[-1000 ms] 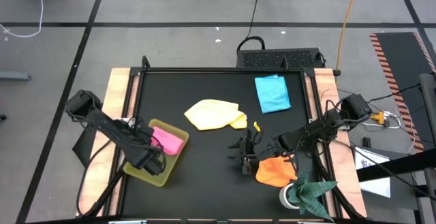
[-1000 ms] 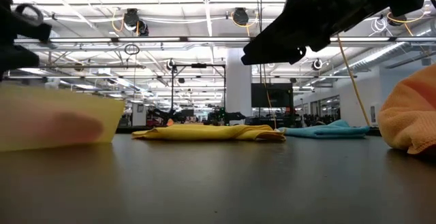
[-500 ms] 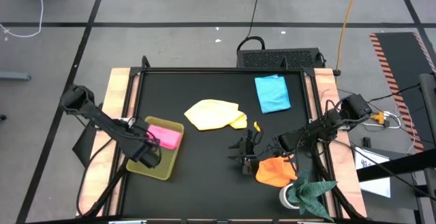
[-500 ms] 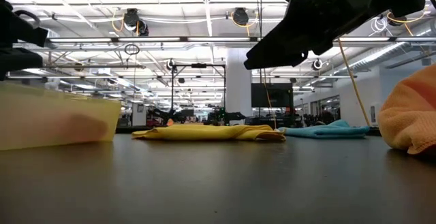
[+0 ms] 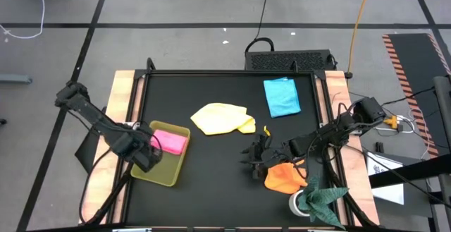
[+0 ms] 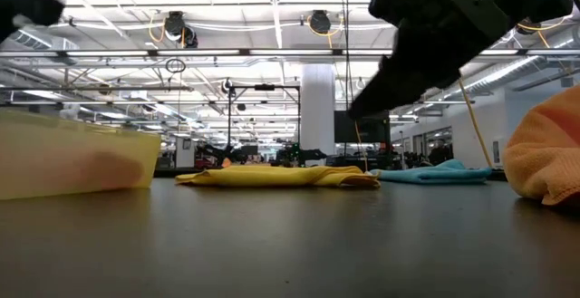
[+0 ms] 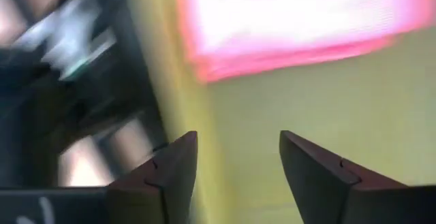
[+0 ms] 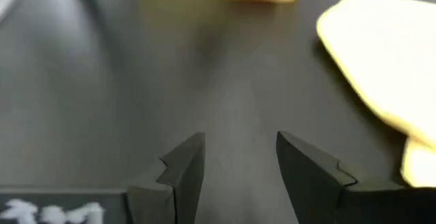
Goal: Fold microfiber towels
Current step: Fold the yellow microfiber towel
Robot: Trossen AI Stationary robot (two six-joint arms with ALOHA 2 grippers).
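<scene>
A folded pink towel [image 5: 169, 142] lies flat in the far end of the yellow-green tray [image 5: 163, 172] at the table's left. My left gripper [image 5: 146, 158] hangs open above the tray's left side and touches nothing; its wrist view shows the pink towel [image 7: 293, 26] beyond the fingers and the tray floor [image 7: 286, 101] below. A crumpled yellow towel [image 5: 222, 118] lies mid-table and a light blue towel [image 5: 282, 96] at the far right. An orange towel [image 5: 285, 177] lies bunched near the right. My right gripper [image 5: 252, 163] stands open just left of the orange towel, over bare mat [image 8: 231, 81].
A dark green plant [image 5: 320, 197] sits in a white pot at the near right corner. The black mat [image 5: 211, 182] is framed by wooden side rails [image 5: 121, 105]. In the low view the tray [image 6: 72, 158] is at the left and the orange towel [image 6: 544, 153] at the right.
My left gripper has risen and drawn back toward the table's left edge, coming off the pink towel. The towel still lies flat in the tray's far end. My right gripper has tipped a little further downward in place.
</scene>
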